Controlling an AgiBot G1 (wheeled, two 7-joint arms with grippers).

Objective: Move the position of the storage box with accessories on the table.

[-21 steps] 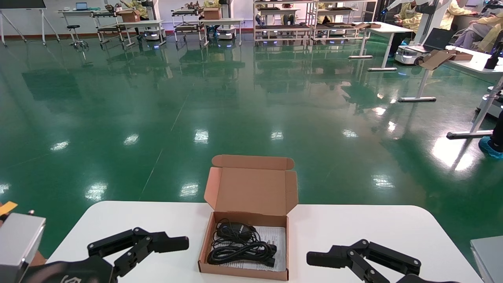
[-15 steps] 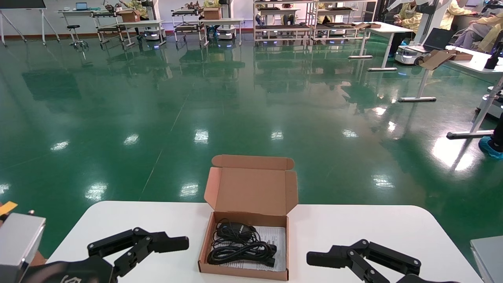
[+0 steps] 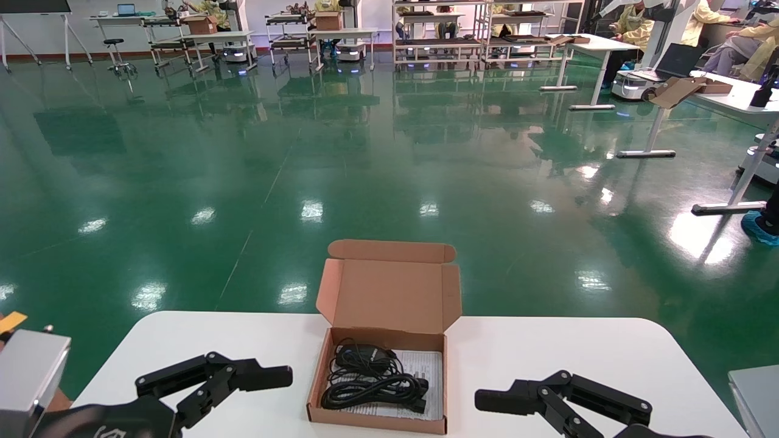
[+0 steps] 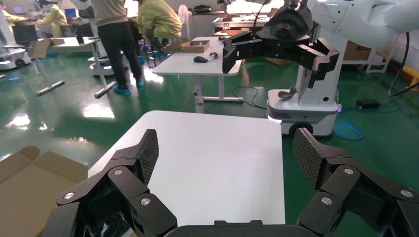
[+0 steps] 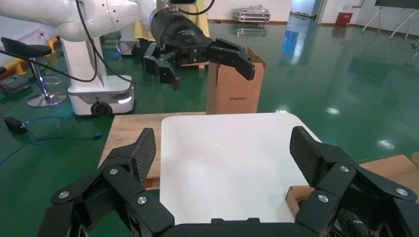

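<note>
Storage box (image 3: pixel 378 389) unmoved, left gripper (image 3: pixel 277 378), right gripper (image 3: pixel 490 401) unchanged

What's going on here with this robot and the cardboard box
A two-armed robot faces an open cardboard storage box on a white table. The box holds coiled black cables on a printed paper sheet, with its lid standing up. The left claw and right claw sit open on either side of the box, touching nothing. The box has not been gripped yet.
</note>
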